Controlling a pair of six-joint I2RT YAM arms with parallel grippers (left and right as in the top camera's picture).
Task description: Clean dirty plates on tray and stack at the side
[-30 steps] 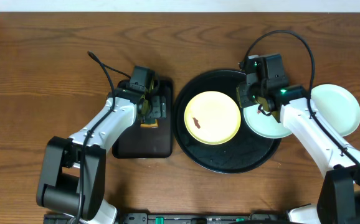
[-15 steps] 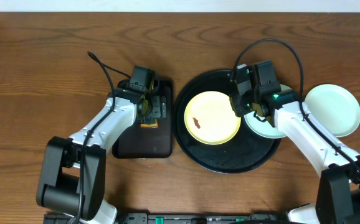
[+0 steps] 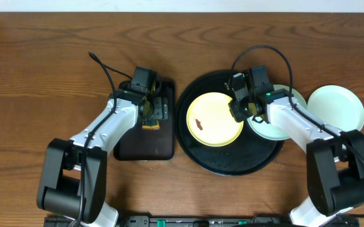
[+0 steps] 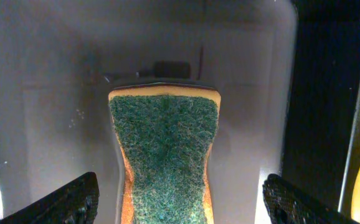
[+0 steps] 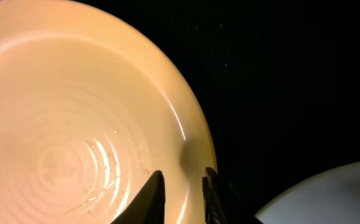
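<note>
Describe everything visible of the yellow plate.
The yellow plate is round, pale yellow, glossy like plastic, with faint concentric rings in its well. A small brown smear marks its left part. It lies flat, face up, on the round black tray, left of a mint-green plate. The right gripper straddles its right rim; whether it is clamped cannot be told.

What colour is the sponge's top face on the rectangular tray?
The sponge is dark green on top, orange-tan at the edges; left wrist view.

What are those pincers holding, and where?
Left pincer: nothing, open over the sponge. Right pincer straddles the yellow plate at its right rim; a firm grip cannot be told.
</note>
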